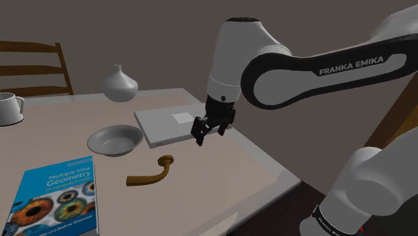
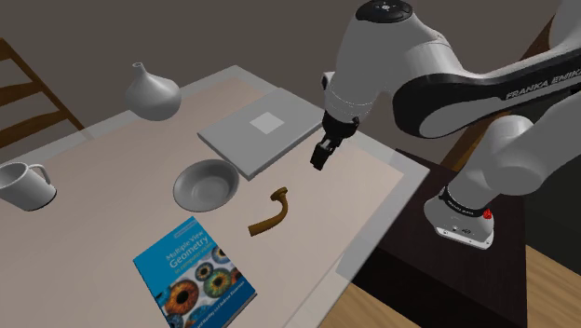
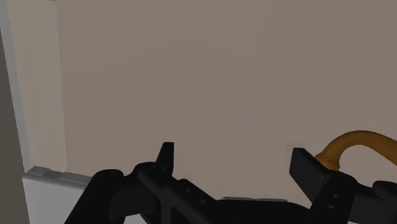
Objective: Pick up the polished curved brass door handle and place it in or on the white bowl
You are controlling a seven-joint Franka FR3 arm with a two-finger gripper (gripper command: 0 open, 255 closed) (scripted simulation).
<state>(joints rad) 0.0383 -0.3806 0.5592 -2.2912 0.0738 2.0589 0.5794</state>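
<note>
The curved brown door handle (image 1: 151, 172) lies flat on the table, a little in front of the pale bowl (image 1: 115, 140). In the second exterior view the handle (image 2: 269, 213) sits just right of the bowl (image 2: 206, 183). My black gripper (image 1: 213, 127) hangs open above the table, to the shoulder view's right of the handle and near the flat grey book. Seen from the second exterior camera, the gripper (image 2: 327, 147) holds nothing. In the wrist view the fingers stand apart around the gripper's middle (image 3: 238, 167), with the handle (image 3: 357, 147) just beyond one fingertip.
A flat grey book (image 1: 172, 123) lies behind the gripper. A round vase (image 1: 120, 85) and a mug (image 1: 9, 108) stand at the back. A blue geometry book (image 1: 57, 198) lies at the front left. The table's edge (image 1: 281, 180) runs close to the arm.
</note>
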